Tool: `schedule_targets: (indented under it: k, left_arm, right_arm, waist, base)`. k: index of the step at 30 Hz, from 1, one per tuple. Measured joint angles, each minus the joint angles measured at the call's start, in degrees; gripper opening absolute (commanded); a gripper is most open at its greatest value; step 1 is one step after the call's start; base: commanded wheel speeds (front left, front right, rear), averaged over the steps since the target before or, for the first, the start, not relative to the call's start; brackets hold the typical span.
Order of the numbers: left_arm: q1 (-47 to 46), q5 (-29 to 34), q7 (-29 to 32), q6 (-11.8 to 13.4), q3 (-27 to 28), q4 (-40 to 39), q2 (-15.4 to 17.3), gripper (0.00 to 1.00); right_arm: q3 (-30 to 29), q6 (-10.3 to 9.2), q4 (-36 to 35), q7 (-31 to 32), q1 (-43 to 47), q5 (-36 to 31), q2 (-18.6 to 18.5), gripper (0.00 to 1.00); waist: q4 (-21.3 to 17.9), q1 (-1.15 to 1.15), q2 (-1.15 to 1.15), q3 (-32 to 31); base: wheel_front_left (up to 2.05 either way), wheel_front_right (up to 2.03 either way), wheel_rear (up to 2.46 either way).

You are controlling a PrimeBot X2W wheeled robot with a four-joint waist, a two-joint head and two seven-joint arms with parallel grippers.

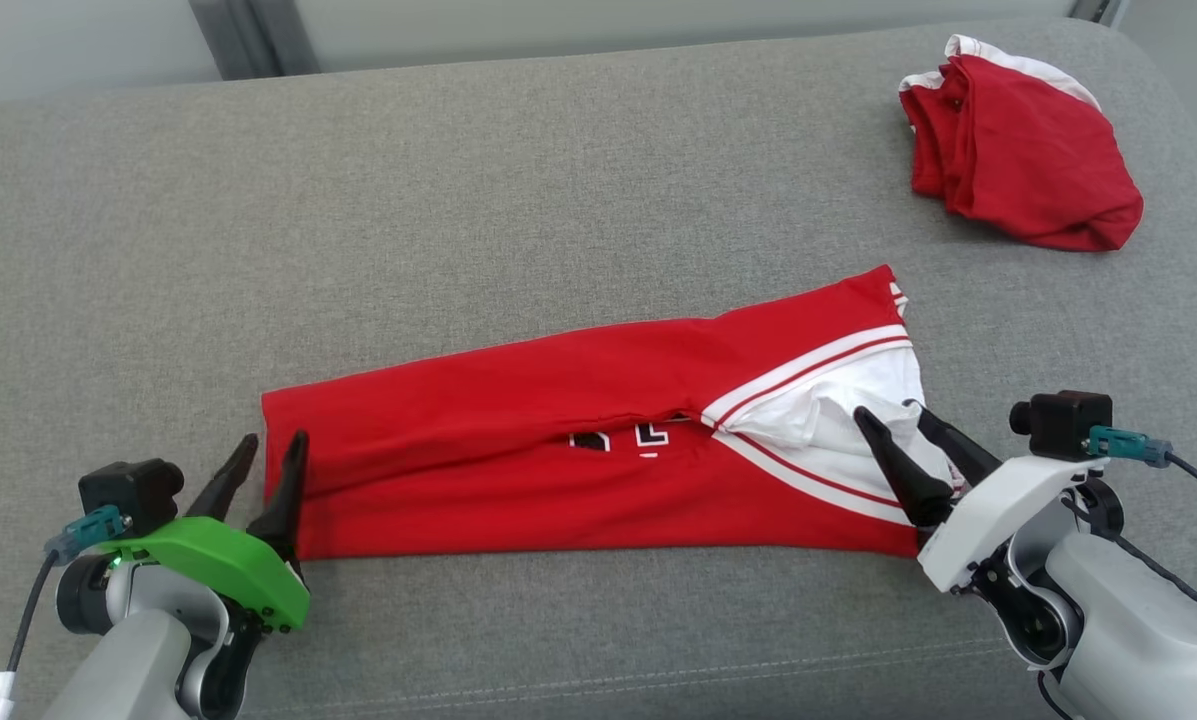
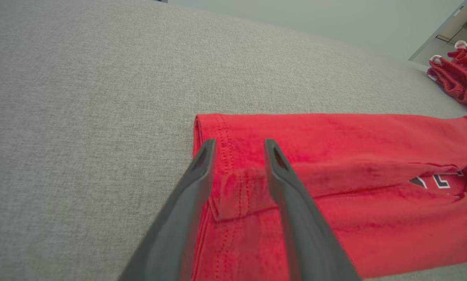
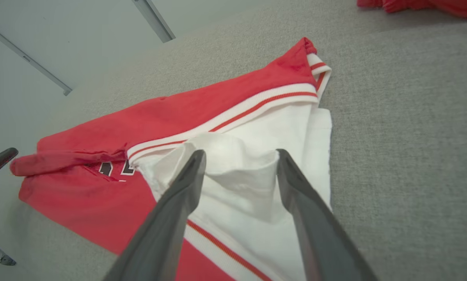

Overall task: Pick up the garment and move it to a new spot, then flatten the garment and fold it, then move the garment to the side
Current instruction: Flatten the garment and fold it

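Note:
The garment (image 1: 558,450), red with white striped trim and a white inner part, lies folded into a long band across the grey cushion. My left gripper (image 1: 274,442) stands at its left end, jaws slightly apart over the red hem (image 2: 233,187), with the cloth lying flat beneath the gripper (image 2: 239,146). At the right end, my right gripper (image 1: 893,418) is open, its fingers straddling a raised white fold (image 3: 237,164) of the garment (image 3: 139,128) below the gripper (image 3: 240,154). Neither gripper pinches the cloth.
A second red garment with white trim (image 1: 1018,150) lies crumpled at the far right; it also appears as a crumpled red garment (image 2: 461,74) in the left wrist view. The grey cushion (image 1: 458,200) stretches wide behind and to the left. Its front seam (image 1: 598,680) runs near me.

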Motion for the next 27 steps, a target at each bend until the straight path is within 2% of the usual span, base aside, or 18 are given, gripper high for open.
schedule_targets:
  k: [13, 22, 27]
  left_arm:
    - [0.0, 0.1, 0.0, 0.4, 6.7, -1.0, -0.1, 1.0]
    - [1.8, 0.6, 0.0, 0.8, 8.6, -1.9, -0.9, 1.0]
    - [3.0, 0.8, 0.0, 1.1, 10.2, -2.7, -2.0, 1.0]
  right_arm:
    - [2.1, 0.0, 1.0, 0.1, 1.0, 0.9, -2.3, 1.0]
    - [3.4, 0.0, 1.2, 0.3, 1.9, 0.5, -4.9, 1.0]
    - [3.6, 0.0, -2.0, 0.3, 2.2, 0.8, -5.4, 1.0]
  waist:
    - [0.3, 0.0, 0.0, -0.6]
    - [0.2, 0.0, 0.0, -1.3]
    - [0.0, 0.0, 0.0, -2.0]
  base:
    - [0.0, 0.0, 0.0]
    - [0.0, 0.0, 0.0]
    - [0.0, 0.0, 0.0]
